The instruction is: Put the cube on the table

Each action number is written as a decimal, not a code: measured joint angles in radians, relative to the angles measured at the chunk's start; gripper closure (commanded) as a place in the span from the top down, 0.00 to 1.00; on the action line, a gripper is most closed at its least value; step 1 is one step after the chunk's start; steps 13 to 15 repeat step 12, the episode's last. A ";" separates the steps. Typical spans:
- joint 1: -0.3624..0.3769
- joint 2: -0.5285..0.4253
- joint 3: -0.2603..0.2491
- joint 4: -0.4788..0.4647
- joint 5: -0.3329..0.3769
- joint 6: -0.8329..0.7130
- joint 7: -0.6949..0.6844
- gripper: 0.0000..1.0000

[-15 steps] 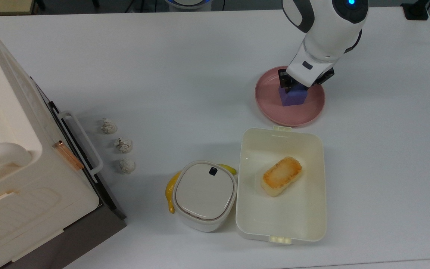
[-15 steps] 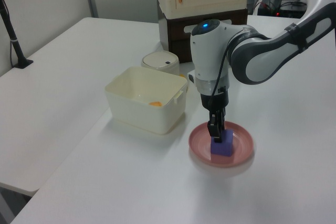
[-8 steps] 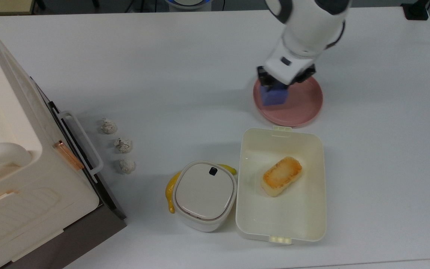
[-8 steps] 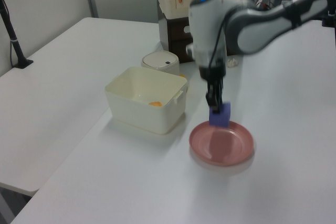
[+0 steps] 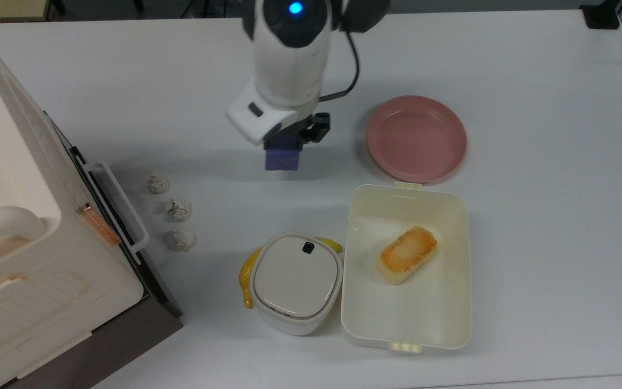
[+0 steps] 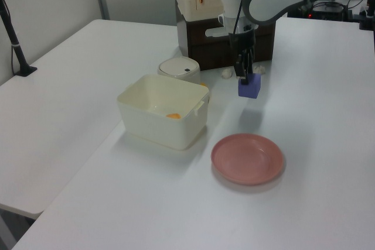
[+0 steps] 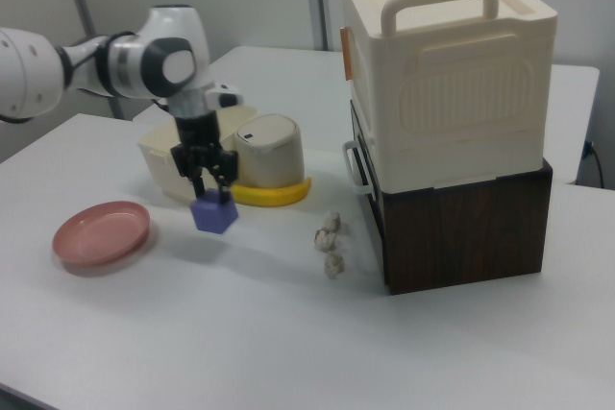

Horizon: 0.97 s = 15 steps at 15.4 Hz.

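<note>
Since a second ago your gripper (image 5: 288,141) has carried the cube (image 5: 282,159) off the pink plate (image 5: 416,138); fingers pinch it above bare desk (image 5: 181,97). Release this high and it may bounce or tumble.

free: we see bare table (image 5: 192,97) under and around the held cube (image 5: 282,159) | top view's right: pink plate (image 5: 416,138), near | below: cream container (image 5: 407,265), lidded pot (image 5: 295,282) with banana (image 5: 247,278) | top view's left: three crumpled lumps (image 5: 178,209), then the tall stacked cabinet (image 7: 452,112)
</note>
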 measured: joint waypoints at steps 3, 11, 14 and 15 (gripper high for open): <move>-0.020 -0.003 -0.006 0.010 0.000 0.009 -0.001 1.00; -0.099 -0.225 -0.008 0.025 0.000 -0.091 0.010 1.00; -0.113 -0.254 -0.008 0.024 0.000 -0.135 0.010 1.00; -0.113 -0.254 -0.008 0.024 0.000 -0.135 0.010 1.00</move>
